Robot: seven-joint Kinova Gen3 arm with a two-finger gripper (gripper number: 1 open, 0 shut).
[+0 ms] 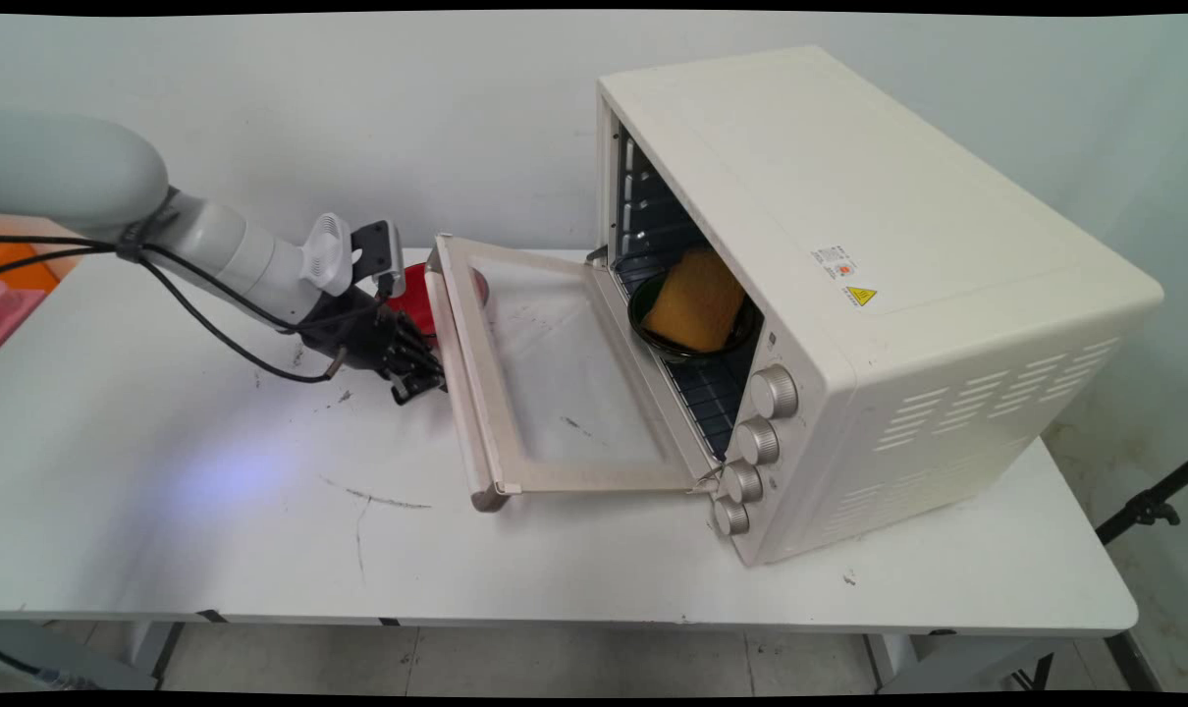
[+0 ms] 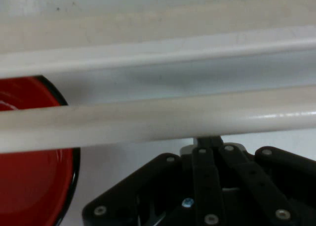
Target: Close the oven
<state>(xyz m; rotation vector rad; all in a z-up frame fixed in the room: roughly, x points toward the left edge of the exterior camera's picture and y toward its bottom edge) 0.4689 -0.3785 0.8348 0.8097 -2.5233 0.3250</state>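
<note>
White tabletop (image 1: 211, 511), scuffed with dark marks, before a pale wall. At right stands a cream oven (image 1: 879, 295), its door (image 1: 555, 373) swung down nearly level toward the left, glass pane uppermost. Inside, on the wire rack (image 1: 717, 403), a black bowl (image 1: 741, 339) carries a yellow-orange slice of bread leaning upright. Four knobs (image 1: 756, 447) run down the oven's front right. The hand (image 1: 419, 378) lies at the door's outer edge, level with the handle bar (image 2: 148, 119); in the hand view the bar crosses the frame directly over the fingers (image 2: 210, 142), which stand together beneath it and appear closed against or just under it. They do not grip the bar. A red dish (image 2: 29, 186) with a dark rim sits on the tabletop just behind the door edge, beside the hand, partly hidden by the bar. Black cables (image 1: 211, 314) hang from the arm.
</note>
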